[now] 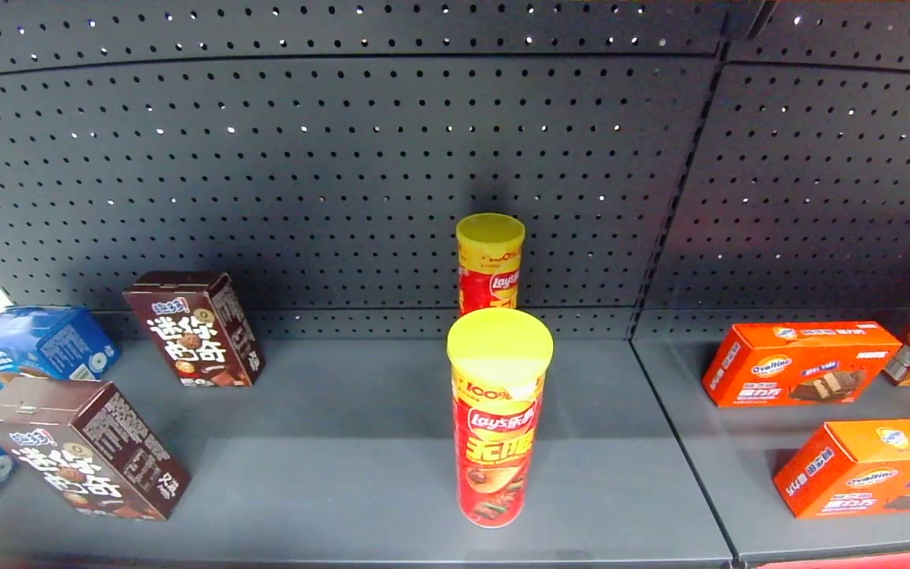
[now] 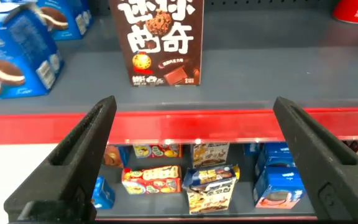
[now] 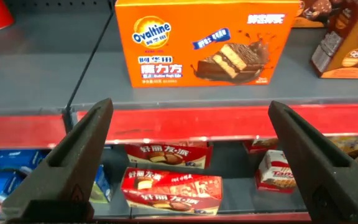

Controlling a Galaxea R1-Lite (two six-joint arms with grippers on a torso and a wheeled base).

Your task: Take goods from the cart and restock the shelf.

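Left claw (image 2: 194, 109) and right claw (image 3: 191, 109) both gape wide, empty, just before the shelf (image 1: 329, 466). The front chip can (image 1: 500, 419) stands upright at its middle; a careless reach could topple it.

Even, fairly bright light falls on the grey shelf (image 1: 344, 450). The far can (image 1: 490, 265) throws a soft shadow up the pegboard (image 1: 265, 182), whose holes glint with pinpoints. The left edge of the head view burns white; straight seams bow toward its edges.
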